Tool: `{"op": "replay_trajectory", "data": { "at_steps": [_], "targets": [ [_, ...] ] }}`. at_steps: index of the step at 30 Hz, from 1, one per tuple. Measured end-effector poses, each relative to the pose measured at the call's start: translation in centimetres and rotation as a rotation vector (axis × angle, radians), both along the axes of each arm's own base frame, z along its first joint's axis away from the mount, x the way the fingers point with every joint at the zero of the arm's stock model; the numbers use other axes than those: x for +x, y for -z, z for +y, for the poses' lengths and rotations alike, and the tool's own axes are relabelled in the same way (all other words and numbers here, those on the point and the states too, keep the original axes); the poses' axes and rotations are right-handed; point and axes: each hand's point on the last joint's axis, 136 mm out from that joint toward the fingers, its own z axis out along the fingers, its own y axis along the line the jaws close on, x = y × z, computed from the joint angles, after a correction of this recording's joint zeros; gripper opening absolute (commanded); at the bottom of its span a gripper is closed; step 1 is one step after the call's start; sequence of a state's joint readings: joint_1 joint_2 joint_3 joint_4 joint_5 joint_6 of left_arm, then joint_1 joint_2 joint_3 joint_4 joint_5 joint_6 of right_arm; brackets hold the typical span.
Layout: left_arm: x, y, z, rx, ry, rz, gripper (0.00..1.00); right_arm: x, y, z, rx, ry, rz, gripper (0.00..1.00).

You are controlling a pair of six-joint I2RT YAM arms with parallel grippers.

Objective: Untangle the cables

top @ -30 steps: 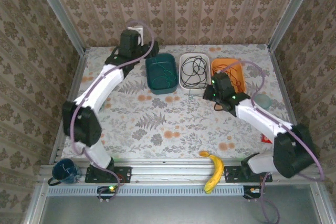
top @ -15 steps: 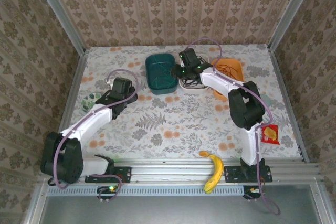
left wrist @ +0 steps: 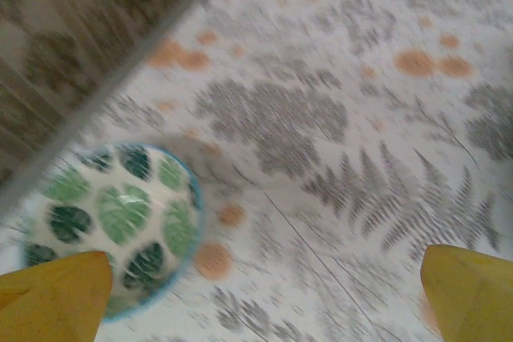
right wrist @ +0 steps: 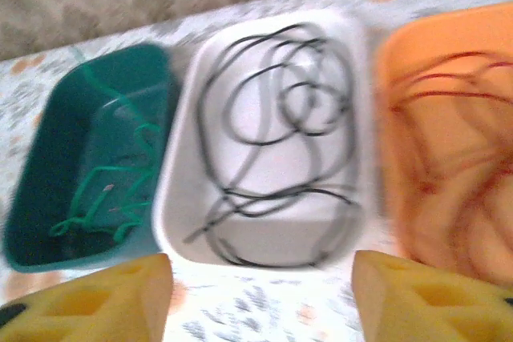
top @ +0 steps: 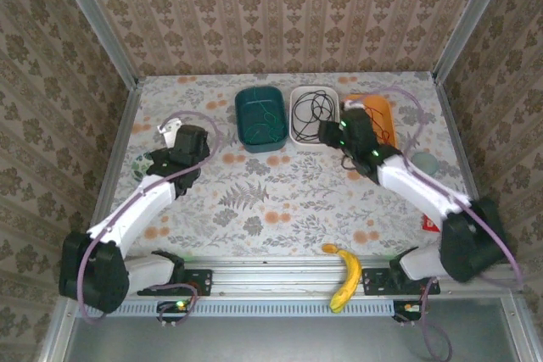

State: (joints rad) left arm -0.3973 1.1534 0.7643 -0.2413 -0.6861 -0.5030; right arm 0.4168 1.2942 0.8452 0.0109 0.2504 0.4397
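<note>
Top external: a teal bin (top: 246, 129), a white bin (top: 296, 125) and an orange bin (top: 382, 106) are ranged at the far edge of the floral counter (top: 280, 197). A banana (top: 344, 277) is laid at the near rail.

Left wrist: the left tool (left wrist: 264, 278) is spread wide and empty near a leaf-patterned bowl (left wrist: 120, 214).

Right wrist: the right tool (right wrist: 260, 294) is parted and empty. The green cable (right wrist: 104, 198), black cable (right wrist: 264, 138) and red cable (right wrist: 441, 98) are contained in those bins respectively.

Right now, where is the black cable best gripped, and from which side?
Pinch the black cable where its loops overlap toward the white bin's far end, probably coming straight down from above: it lies flat and loose on the floor with walls all round, so no side approach fits.
</note>
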Motion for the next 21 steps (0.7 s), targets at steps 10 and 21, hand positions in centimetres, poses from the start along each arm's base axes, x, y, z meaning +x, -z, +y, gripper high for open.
{"op": "replay_trajectory", "data": {
  "at_steps": [10,21],
  "targets": [
    [-2.5,5.8,6.1,0.280,-0.071,0.083,1.00,-5.0,4.3,-9.1,-0.396,0.210,-0.057,1.00],
    [2.8,9.3,6.2,0.201,0.068,0.078,1.00,-1.6,9.2,-13.4,-0.495,0.280,-0.044,1.00]
  ]
}}
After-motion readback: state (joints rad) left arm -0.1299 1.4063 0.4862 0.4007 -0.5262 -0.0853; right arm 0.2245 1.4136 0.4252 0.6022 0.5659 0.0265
